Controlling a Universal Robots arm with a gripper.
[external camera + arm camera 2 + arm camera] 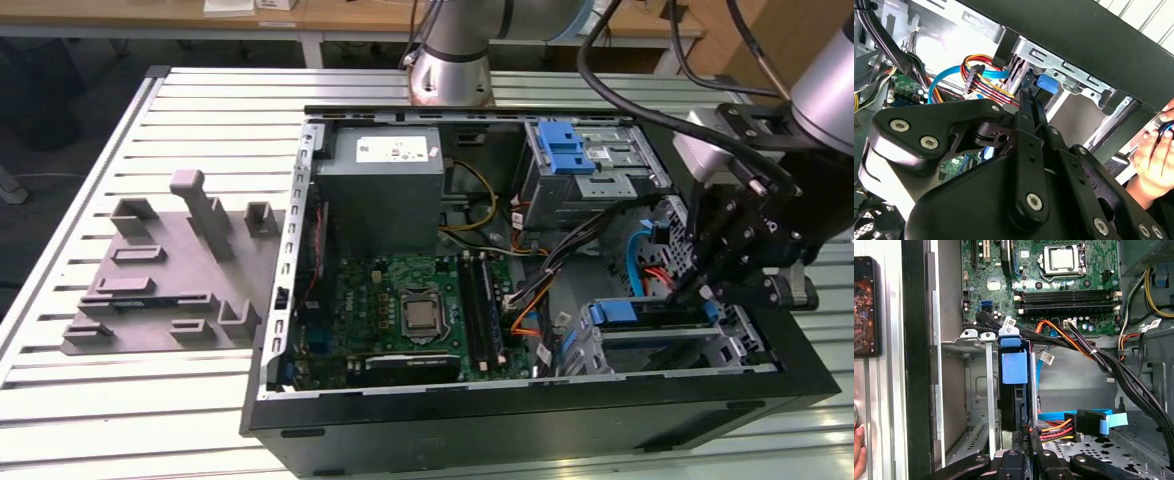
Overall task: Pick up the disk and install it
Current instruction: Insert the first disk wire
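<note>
The disk (1014, 367) sat on edge in the drive cage (971, 390) at the front corner of the open computer case (534, 415). Its blue carrier frame faced the motherboard (1064, 285). It looked mostly seated in its slot. The gripper (1026, 435) was at the disk's cable end with its fingers (1030, 107) drawn together. Whether they pinched the carrier's edge or only pressed against it could not be told.

To seat the disk well, I judged that the push should run straight along the cage rails, so that the carrier would slide evenly and not cock to one side. The power and data leads (1074, 422) lay just beside the fingertips (close enough to snag), so they would need to stay out of the slot.

The first wrist view looked down the length of the bay and showed the disk's alignment between the metal rails. The second wrist view showed the closed fingers from behind, pointing at the blue frame (1046, 84), and a person's hand (1154, 155) just outside the case wall. The exterior view placed the whole job: the gripper (697, 292) was down inside the case over the disk (650, 312), toward the exterior view's right. A grey fixture (167, 275) lay well apart on the bench (80, 150).
</note>
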